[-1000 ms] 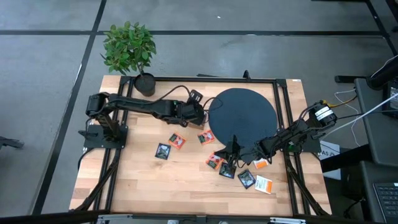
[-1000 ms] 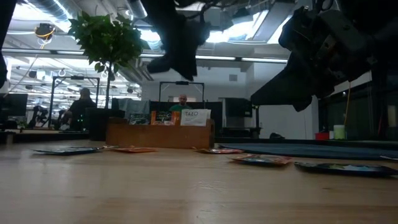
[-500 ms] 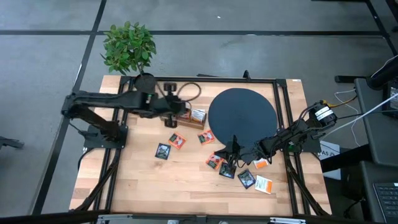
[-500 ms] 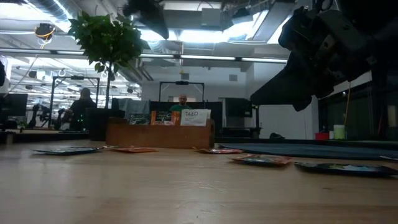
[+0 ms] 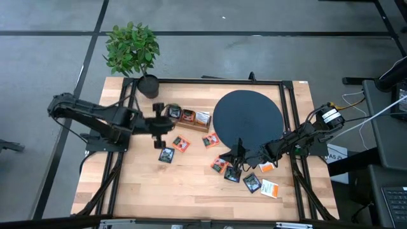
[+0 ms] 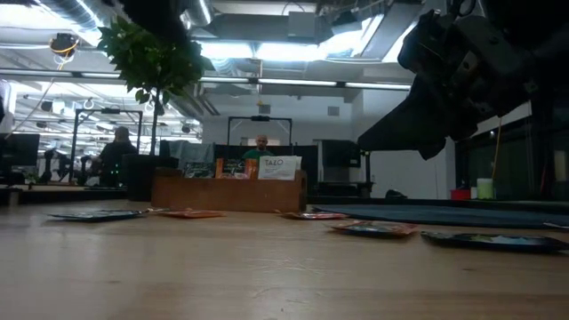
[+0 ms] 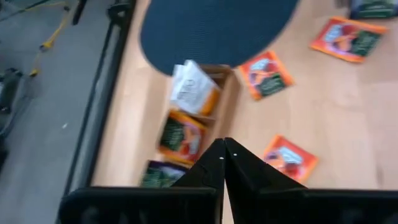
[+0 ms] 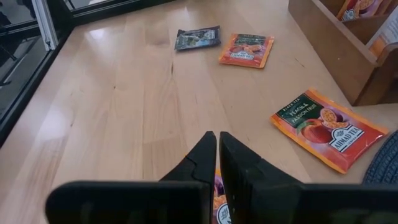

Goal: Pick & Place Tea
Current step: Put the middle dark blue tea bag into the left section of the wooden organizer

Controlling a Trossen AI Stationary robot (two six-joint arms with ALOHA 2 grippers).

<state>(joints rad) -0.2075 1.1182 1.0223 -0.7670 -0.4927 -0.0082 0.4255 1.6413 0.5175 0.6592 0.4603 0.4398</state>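
Your left arm had pulled back from the wooden compartment tray toward its own side of the table since the earlier frames, and the left gripper had closed empty on the way, fingers pressed tip to tip with nothing between them. That reads as a drop-off just finished: three tea sachets stood in the tray, a white-and-orange one, an orange one and a dark one behind it. Next move looked like another pick. The nearest loose tea was the dark sachet and the red-orange sachet, both flat on the wood just below the gripper; you would have needed to open the fingers first and come down square, since flat packets give little edge. The right gripper waited clenched and empty beside the black round disc, over a cluster of sachets near it. Open wood lay toward the near table edge; the potted plant and the frame rail crowded the far left corner.
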